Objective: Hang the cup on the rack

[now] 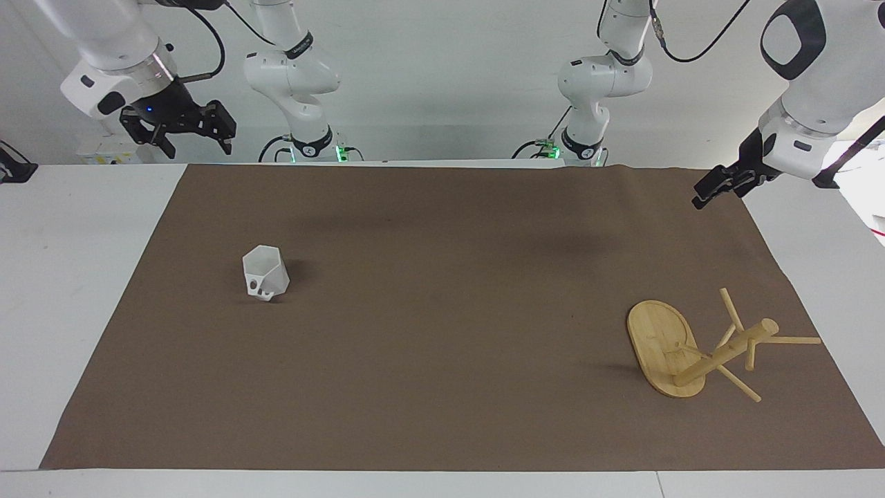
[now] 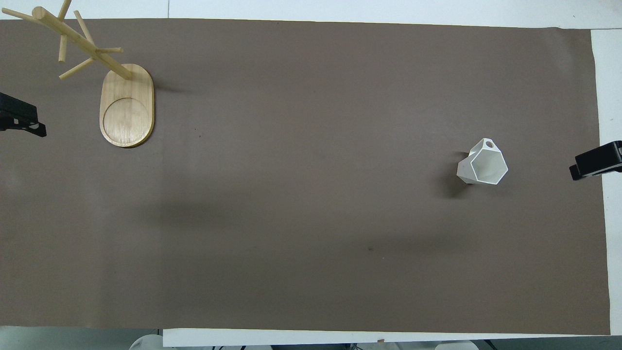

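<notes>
On a brown-matted desk (image 1: 442, 415), the upright cup (image 1: 265, 272) sits below the right gripper (image 1: 181, 131), fingers wide, left gripper's (image 1: 719, 187) unreadable.

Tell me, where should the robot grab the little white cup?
Probably by the rim, from above. The cup stands upright, its hexagonal mouth open, so one finger could go inside and one outside a flat wall. Leave the handle with its hole free for a rack peg. The right hand is closer.
</notes>
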Motion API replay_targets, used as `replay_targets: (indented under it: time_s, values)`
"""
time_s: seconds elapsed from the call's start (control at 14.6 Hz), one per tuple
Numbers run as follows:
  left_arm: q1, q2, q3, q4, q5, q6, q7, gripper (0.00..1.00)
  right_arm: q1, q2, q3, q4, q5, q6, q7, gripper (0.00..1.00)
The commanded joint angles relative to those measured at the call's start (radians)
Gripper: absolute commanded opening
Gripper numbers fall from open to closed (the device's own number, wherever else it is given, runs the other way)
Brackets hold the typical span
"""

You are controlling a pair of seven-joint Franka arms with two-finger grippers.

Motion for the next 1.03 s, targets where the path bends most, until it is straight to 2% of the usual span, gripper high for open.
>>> replay_targets:
  time_s: [0.0,0.34,0.48,0.62,0.75,0.96]
  values:
    - [0.005,-0.024,-0.003,-0.03,0.016,0.015,0.001,1.0,-0.008,0.007,0.01,0.014,-0.02,-0.012,0.013,1.0]
    - [0.005,-0.024,-0.003,-0.03,0.016,0.015,0.001,1.0,-0.011,-0.007,0.009,-0.015,-0.008,-0.015,-0.004,1.0]
    - [0.004,-0.024,-0.003,-0.03,0.016,0.015,0.001,1.0,-0.008,-0.028,0.009,-0.05,-0.007,-0.012,-0.08,1.0]
    - [0.005,-0.022,-0.003,-0.03,0.016,0.015,0.001,1.0,-0.031,-0.033,0.004,-0.092,-0.004,0.081,-0.369,1.0]
    - [0.004,-0.022,-0.003,-0.03,0.016,0.013,0.001,1.0,-0.118,-0.039,0.003,-0.148,0.041,0.169,-0.665,1.0]
    - [0.005,-0.024,-0.003,-0.03,0.016,0.015,0.001,1.0,-0.271,0.065,0.003,-0.153,0.202,0.237,-1.067,1.0]
